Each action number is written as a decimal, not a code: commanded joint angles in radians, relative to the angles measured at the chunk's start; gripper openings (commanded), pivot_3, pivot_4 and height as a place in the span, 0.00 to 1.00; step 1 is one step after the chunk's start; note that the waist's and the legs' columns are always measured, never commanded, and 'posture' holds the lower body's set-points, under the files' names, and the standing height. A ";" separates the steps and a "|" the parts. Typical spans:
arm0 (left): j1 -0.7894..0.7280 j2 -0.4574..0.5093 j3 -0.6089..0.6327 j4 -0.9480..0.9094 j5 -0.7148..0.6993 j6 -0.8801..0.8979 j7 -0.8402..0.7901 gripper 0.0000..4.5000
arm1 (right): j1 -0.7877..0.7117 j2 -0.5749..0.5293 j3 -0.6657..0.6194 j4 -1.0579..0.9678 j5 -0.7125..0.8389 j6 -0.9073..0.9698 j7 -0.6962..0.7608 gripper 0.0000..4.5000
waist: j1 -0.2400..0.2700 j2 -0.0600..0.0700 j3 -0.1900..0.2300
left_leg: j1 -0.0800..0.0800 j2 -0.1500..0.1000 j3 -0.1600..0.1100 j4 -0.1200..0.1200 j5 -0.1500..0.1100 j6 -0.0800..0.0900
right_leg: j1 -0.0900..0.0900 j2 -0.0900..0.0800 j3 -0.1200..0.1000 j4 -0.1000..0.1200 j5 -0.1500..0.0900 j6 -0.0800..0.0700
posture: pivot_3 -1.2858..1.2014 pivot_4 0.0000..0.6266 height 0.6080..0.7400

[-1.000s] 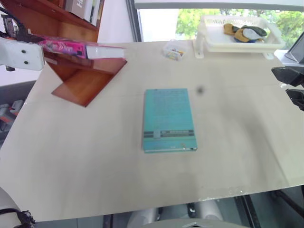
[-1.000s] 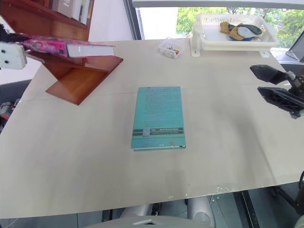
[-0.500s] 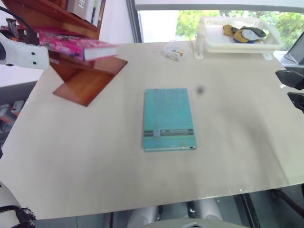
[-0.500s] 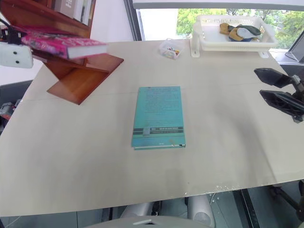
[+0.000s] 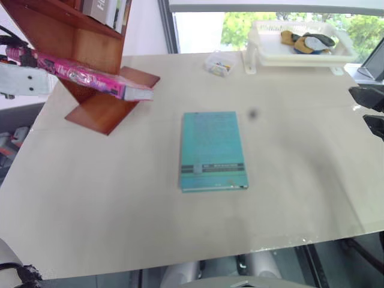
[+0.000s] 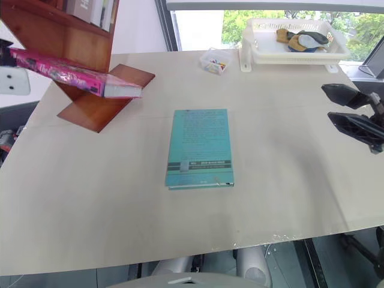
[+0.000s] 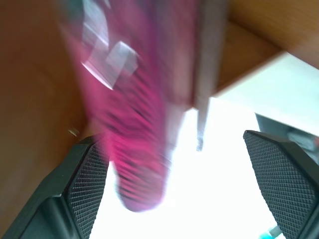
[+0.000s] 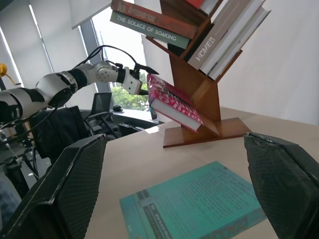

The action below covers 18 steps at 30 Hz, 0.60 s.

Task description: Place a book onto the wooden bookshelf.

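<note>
The pink book lies tilted on a lower slanted board of the reddish-brown wooden bookshelf, its page edges pointing down toward the table. My left gripper is at the book's upper end, at the far left of the head views. It stands open, and in the left wrist view the book shows blurred between the spread fingers. My right gripper hangs open and empty over the table's right edge, far from the bookshelf.
A teal book lies flat mid-table. A white tray holding small items stands at the back right, with a small clear box beside it. Upright books fill the bookshelf's upper boards.
The book has dropped from level to tilted and now rests on the slanted board. My left gripper has opened and drawn back to the left. The right arm has stayed put.
</note>
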 commanded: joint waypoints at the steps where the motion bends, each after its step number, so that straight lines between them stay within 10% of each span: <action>1: 0.021 0.042 0.037 0.008 -0.045 0.008 -0.030 0.99 | -0.026 -0.014 -0.006 0.005 0.000 -0.014 0.009 1.00 | 0.000 0.000 0.000 | 0.000 0.000 0.000 0.000 0.000 0.000 | 0.000 0.000 0.000 0.000 0.000 0.000 | 0.52 0.24 1.00; 5: 0.046 0.043 0.055 0.004 -0.082 -0.012 -0.063 0.87 | -0.040 -0.011 0.006 0.017 -0.008 -0.020 0.015 1.00 | 0.000 0.000 0.000 | 0.000 0.000 0.000 0.000 0.000 0.000 | 0.000 0.000 0.000 0.000 0.000 0.000 | 0.52 0.24 1.00; 15: 0.069 0.043 0.048 -0.010 -0.069 0.033 -0.034 0.01 | -0.033 -0.009 -0.002 0.015 -0.016 -0.026 0.021 1.00 | 0.001 0.000 0.000 | 0.001 0.000 0.000 0.001 0.000 0.000 | 0.000 -0.001 0.000 0.001 0.000 0.000 | 0.52 0.24 1.00; 18: 0.066 0.040 0.038 -0.010 -0.055 0.050 -0.019 0.01 | -0.027 -0.006 -0.006 0.010 -0.016 -0.030 0.017 1.00 | 0.000 0.000 0.000 | 0.001 0.000 0.000 0.001 0.000 0.000 | 0.000 0.000 0.000 0.001 0.000 0.000 | 0.52 0.24 1.00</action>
